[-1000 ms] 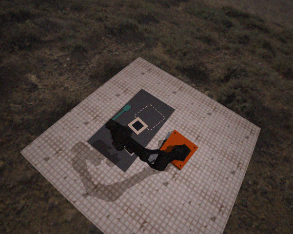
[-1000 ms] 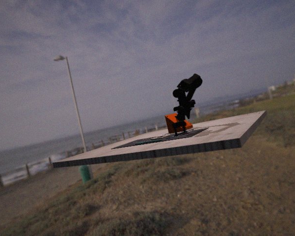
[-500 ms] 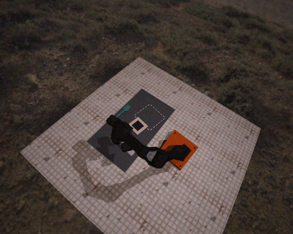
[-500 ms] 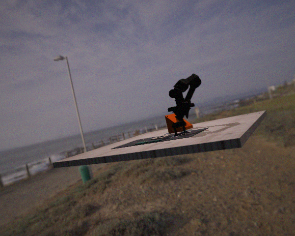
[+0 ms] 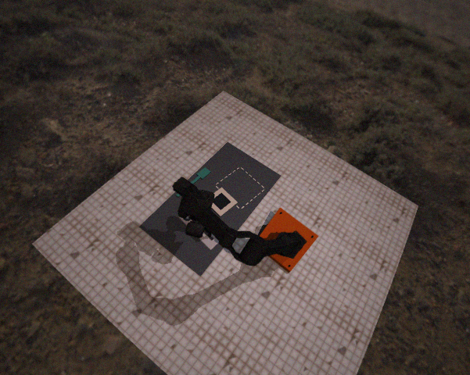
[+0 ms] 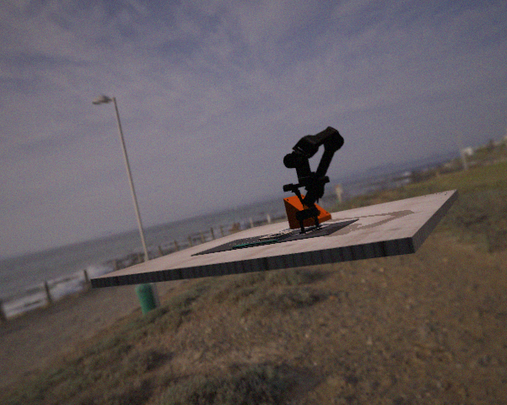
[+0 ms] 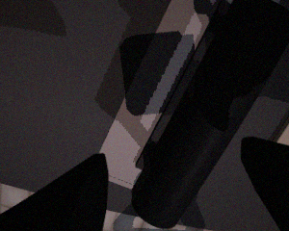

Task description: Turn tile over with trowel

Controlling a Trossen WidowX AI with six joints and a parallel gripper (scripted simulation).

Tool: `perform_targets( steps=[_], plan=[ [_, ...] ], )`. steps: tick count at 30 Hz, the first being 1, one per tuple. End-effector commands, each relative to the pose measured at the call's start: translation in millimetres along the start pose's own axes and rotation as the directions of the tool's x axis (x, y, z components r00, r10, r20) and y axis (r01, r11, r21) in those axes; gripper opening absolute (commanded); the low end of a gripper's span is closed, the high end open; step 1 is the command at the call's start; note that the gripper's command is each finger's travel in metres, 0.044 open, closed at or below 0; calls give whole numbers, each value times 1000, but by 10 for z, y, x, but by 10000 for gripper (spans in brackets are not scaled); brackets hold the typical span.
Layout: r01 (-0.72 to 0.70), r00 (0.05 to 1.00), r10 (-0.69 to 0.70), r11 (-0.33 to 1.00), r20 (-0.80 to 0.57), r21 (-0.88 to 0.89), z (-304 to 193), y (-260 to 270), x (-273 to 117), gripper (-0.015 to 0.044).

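Table (image 5: 328, 282) (image 6: 253, 256): pale, tile-like gridded top with brown flecking, dark ribbed edge. Mat (image 5: 249, 155) (image 6: 218, 249) (image 7: 43, 96): dark grey, smooth, matt. Wedge-shaped block (image 5: 289, 226) (image 6: 292, 213): orange, smooth, plastic-looking; robot arm (image 5: 217, 226) (image 6: 327, 152): black, mostly matt, material not distinguishable.

Lamp post (image 6: 129, 174), tall, tilted, standing left beyond table. Green bin (image 6: 146, 298), sitting near its foot. Wooden fence posts (image 6: 47, 293), lining shore at left. Grey sea (image 6: 56, 254), stretching far behind. Cloudy sky (image 6: 218, 78), hanging overhead. Scrubby ground (image 5: 85, 60) (image 6: 253, 348), spreading below.
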State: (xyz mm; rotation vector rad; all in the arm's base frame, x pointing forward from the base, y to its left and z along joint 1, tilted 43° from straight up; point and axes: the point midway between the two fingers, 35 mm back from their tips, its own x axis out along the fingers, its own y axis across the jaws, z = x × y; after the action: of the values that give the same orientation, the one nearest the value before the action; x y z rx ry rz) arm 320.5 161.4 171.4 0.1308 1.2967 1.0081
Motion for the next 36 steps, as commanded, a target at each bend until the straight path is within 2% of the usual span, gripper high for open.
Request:
perform_targets(
  steps=[1, 14, 36],
  plan=[
    [-6, 1000, 6, 992, 3, 122, 14, -48, -16, 270],
    [-10, 1000, 9, 856, 5, 517, 21, -213, -60, 270],
    [-11, 1000, 9, 853, 6, 521, 30, -216, 204, 270]
  ],
)
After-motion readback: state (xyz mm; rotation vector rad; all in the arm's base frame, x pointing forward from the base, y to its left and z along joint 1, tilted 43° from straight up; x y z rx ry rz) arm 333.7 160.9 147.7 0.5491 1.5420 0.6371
